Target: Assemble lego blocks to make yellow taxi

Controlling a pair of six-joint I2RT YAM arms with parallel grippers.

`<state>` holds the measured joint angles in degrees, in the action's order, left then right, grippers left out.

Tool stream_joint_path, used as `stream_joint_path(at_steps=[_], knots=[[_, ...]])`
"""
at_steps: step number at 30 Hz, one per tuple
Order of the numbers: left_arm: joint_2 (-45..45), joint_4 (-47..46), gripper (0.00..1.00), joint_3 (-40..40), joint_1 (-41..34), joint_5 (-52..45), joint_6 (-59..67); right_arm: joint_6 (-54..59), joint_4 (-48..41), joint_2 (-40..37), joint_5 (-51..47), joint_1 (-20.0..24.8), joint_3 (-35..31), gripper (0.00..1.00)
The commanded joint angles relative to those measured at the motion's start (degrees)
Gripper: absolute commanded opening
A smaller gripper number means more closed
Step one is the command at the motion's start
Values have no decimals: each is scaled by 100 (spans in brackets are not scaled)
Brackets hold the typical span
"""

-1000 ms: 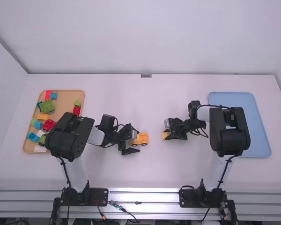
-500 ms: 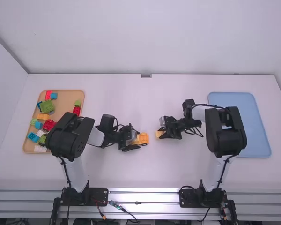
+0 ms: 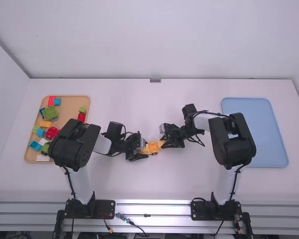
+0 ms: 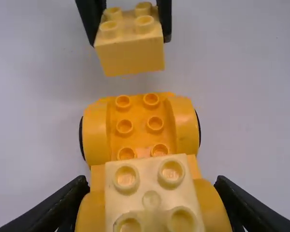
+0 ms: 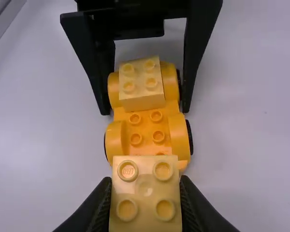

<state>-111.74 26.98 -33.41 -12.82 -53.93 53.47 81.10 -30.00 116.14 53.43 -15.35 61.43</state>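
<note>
The orange-yellow wheeled base (image 3: 153,148) stands on the table between both grippers. My left gripper (image 3: 145,151) is closing on its end at the wheels. In the left wrist view my left gripper (image 4: 151,186) straddles that end, where a pale yellow block (image 4: 150,193) sits on top. My right gripper (image 3: 162,143) is beside the base's other end. A second pale yellow block (image 5: 145,193) is pinched in my right gripper (image 5: 145,186). The left wrist view has this held block (image 4: 130,53) apart from the base (image 4: 139,125), whose studs there are bare.
At the left stands a tan tray (image 3: 70,118) with loose red, green, blue and yellow blocks. A blue tray (image 3: 274,134) lies at the right, partly behind the right arm. White table surface (image 3: 139,104) stretches beyond the grippers.
The right gripper has carried its block leftward to the base's free end. The left gripper's fingers have closed in on the base, while the left arm has stayed in place.
</note>
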Motion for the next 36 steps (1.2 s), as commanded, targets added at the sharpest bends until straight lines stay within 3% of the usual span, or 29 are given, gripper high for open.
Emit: stream_joint_path(at_steps=[1, 3, 10, 14, 27, 30, 36], knots=[[-42, -37, 63, -59, -31, -61, 33, -201, -17, -263, -101, -15, 46, 8], [-42, -48, 62, -63, -31, -61, 33, -282, 44, -365, -160, -35, -26, 8], [-42, 219, 61, 72, -31, -59, 72, -1423, 1681, -1165, -686, -317, -1045, 4], [-42, 256, 52, 83, -31, -59, 77, -2046, 2494, -1436, -850, -420, -1495, 0], [-42, 197, 45, 122, -31, -55, 354, -2175, 2675, -1434, -498, -420, -1646, 0], [-42, 120, 35, 103, -31, 55, 354, -2175, 2651, -1434, -361, -420, -1646, 0], [-42, -424, 35, -98, -33, 70, 599, -2175, 2605, -1434, -376, -496, -1648, 0]])
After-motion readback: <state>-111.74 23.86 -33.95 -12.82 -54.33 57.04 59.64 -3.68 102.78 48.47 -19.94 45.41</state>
